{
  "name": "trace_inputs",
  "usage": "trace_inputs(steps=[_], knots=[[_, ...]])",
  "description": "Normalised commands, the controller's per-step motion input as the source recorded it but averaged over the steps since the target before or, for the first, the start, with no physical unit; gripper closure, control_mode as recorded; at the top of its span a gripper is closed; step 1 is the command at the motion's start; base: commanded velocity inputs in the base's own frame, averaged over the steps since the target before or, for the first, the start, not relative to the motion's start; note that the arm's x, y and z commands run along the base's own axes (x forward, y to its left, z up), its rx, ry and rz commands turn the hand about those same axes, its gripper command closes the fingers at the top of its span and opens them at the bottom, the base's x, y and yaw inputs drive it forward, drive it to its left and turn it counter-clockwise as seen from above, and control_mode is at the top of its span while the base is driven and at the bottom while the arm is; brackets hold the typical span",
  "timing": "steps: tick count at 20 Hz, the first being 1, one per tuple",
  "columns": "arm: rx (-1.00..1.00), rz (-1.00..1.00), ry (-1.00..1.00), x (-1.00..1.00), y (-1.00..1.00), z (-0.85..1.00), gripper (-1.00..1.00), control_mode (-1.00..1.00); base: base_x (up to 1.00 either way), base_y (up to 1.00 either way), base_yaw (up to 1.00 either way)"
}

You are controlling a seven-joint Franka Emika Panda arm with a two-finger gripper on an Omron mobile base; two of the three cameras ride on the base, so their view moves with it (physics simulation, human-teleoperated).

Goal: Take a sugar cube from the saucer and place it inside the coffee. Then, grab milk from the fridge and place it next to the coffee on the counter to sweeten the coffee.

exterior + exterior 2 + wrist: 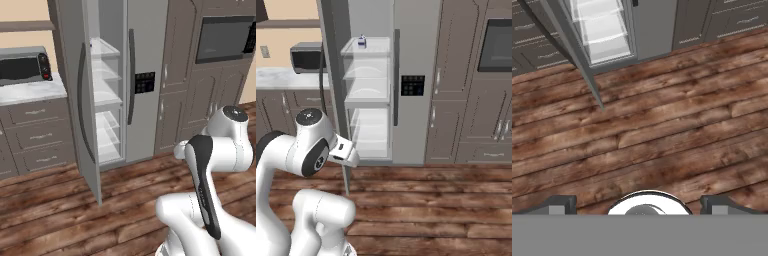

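Facing fridge (416,75), left door (82,115) swung open, white shelves bare but for milk (362,41) on top shelf. Wood-plank floor (662,125) below. Marble counter (30,91) left, toaster oven (22,66) on it. Gripper (639,206) jaws apart, holding nothing, over floor.

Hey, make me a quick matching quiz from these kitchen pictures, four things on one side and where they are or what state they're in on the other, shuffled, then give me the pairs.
Things:
1. milk
2. fridge left door
3. toaster oven
4. gripper

Places or states:
A. sits on the counter, left of the fridge
B. open, fingers apart, pointing down at the wooden floor
C. stands on the top shelf inside the fridge
D. swung open toward the robot

Pairs: 1-C, 2-D, 3-A, 4-B
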Motion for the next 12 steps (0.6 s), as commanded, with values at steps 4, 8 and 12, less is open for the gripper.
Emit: trace_inputs(steps=[4, 8, 12], knots=[[0.00, 0.00, 0.00, 0.00, 0.00, 0.00, -1.00, 1.00, 1.00, -0.57, 0.30], [0.00, 0.00, 0.00, 0.00, 0.00, 0.00, -1.00, 1.00, 0.92, -0.46, 0.44], [0.00, 0.00, 0.00, 0.00, 0.00, 0.00, -1.00, 1.00, 0.83, -0.60, 0.54]])
